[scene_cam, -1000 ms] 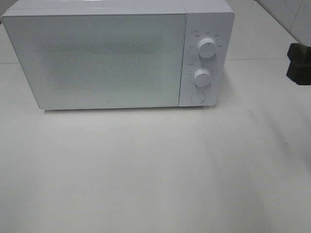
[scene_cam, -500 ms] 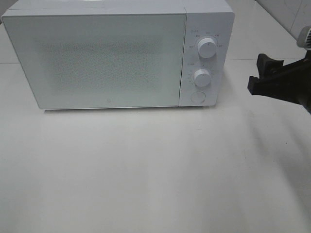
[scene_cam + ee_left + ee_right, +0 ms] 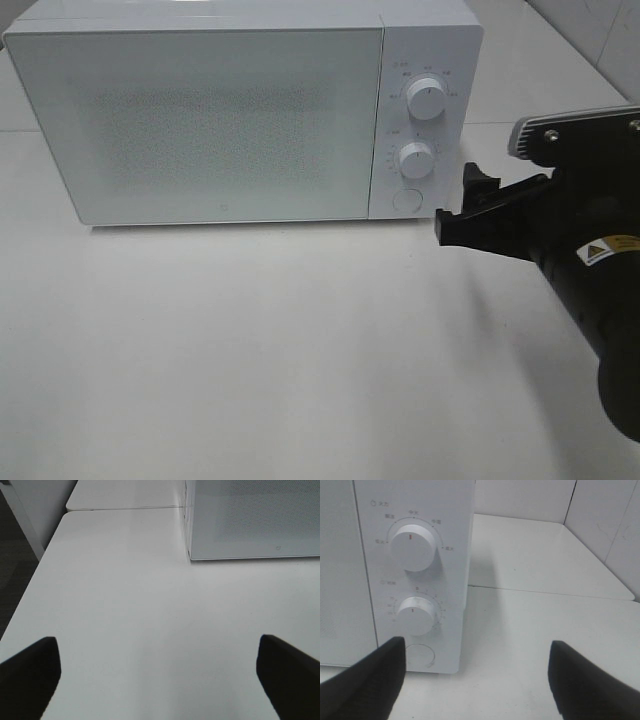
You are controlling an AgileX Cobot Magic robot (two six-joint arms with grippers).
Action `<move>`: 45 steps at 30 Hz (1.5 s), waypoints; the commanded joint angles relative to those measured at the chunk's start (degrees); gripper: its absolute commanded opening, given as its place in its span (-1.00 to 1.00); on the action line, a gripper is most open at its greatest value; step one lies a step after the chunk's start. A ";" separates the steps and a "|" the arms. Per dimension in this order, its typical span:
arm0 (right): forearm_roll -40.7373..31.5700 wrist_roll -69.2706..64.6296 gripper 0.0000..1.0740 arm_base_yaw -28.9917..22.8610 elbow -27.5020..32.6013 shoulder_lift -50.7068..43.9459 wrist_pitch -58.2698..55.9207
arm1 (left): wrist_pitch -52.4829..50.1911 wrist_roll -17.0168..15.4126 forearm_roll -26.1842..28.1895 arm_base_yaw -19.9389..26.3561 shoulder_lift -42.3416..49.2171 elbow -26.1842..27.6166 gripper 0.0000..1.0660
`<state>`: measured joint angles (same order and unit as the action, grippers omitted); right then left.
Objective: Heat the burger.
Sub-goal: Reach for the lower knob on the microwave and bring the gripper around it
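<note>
A white microwave point(image 3: 200, 120), door shut, stands on a white table point(image 3: 250, 350).

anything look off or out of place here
Nothing stands out. The microwave sits square with its door shut and both dials intact; the right end effector hangs open near them. No burger shows in any view; whether it is behind the door cannot be told.

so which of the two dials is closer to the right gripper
The lower dial, just above the round button; the right gripper is down at that height, while the upper dial sits higher up.
</note>
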<state>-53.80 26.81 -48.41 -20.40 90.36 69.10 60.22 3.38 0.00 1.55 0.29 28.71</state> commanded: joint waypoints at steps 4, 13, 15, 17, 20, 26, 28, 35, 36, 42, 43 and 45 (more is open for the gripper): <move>-0.29 0.52 0.41 -2.58 -3.32 3.50 4.58 | -0.57 0.00 0.00 0.06 1.38 -0.11 0.87; -0.29 0.52 0.40 -3.09 -7.96 8.48 4.41 | -0.57 0.00 -0.29 0.06 1.38 -0.11 0.87; -0.29 0.46 0.40 -3.09 -8.71 8.54 4.13 | -0.57 0.00 -0.29 0.06 1.38 -0.11 0.87; -0.29 0.46 0.40 -3.04 -9.63 8.54 4.30 | -0.57 0.00 -0.29 0.06 1.38 -0.11 0.87; -0.46 0.46 0.40 -3.04 -10.71 8.71 4.41 | -0.57 0.00 -0.29 0.06 1.38 -0.11 0.87; -0.23 0.46 0.40 -1.15 -12.78 12.55 5.39 | -0.57 0.00 -0.29 0.06 1.38 -0.11 0.87; -0.06 0.46 0.40 0.00 -14.09 14.61 5.16 | -0.57 0.06 -0.34 0.06 1.38 -0.11 0.87; 1.38 0.34 0.40 1.66 -16.73 17.76 4.76 | -0.57 0.06 -0.34 0.06 1.38 -0.11 0.87; 2.01 0.29 0.40 2.41 -17.59 18.79 4.41 | -0.57 0.06 -0.34 0.06 1.38 -0.11 0.87; 3.04 -0.23 0.40 3.95 -20.11 21.20 3.15 | -0.57 0.06 -0.34 0.06 1.38 -0.11 0.87; 3.44 -1.03 0.40 4.64 -21.08 21.89 2.18 | -0.57 0.06 -0.34 0.06 1.38 -0.11 0.87; 3.61 -1.26 0.40 4.98 -21.54 22.29 2.06 | -0.57 0.06 -0.34 0.06 1.32 -0.11 0.87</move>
<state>-50.99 26.01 -43.77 -41.54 112.70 69.21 60.22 3.38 0.00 1.55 0.29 28.71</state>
